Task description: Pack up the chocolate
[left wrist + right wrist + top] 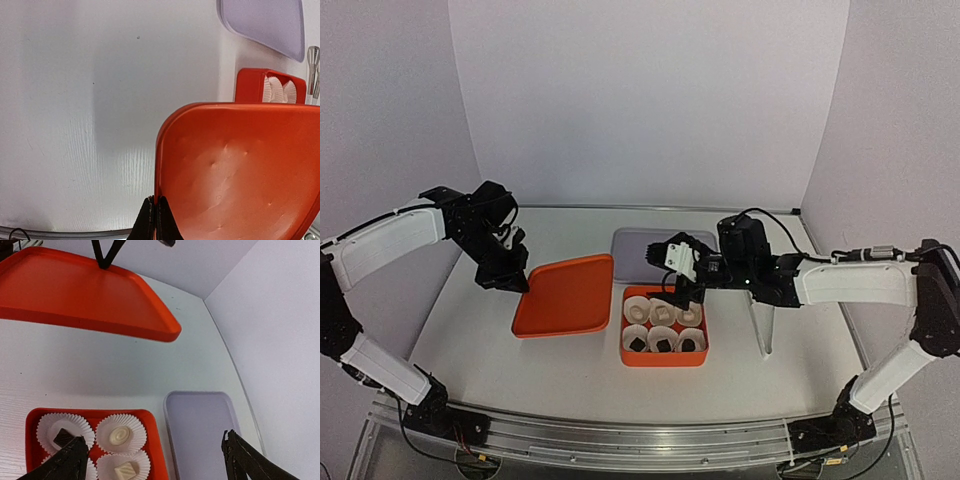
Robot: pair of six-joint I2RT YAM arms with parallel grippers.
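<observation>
Finding 1: chocolate (120, 435) sits inside the orange box (663, 358), lower centre of the top view, one lump per paper cup (50, 425). The top view shows dark lumps along the box's lower row; the upper row is partly hidden by the R arm. Finding 2: left gripper (156, 216) is clamped on the edge of the orange lid (570, 295), fingers pinched tight on either side of the rim. The lid is tilted, and the R wrist view shows it raised off the table (470, 340) w/ shadow beneath. Finding 3: right gripper (153, 440) hangs over the box's upper edge, fingers wide apart, holding nothing. Key relation: the box lies directly right of the lid in the top view, facing edges nearly meeting. The lid's long axis runs approx. left-right in frame, roughly in line w/ the box's three-cup rows. The L arm is nearer and has the lid, but looks about to hand it to the R gripper, so closing looks like the R arm's job. The R gripper stands in the lid's path. View differences: only the R wrist view shows cream lumps clearly in their cups; only the L wrist view shows the pinch on the rim. A lavender tray (638, 243) lies just above the box in frame.
</observation>
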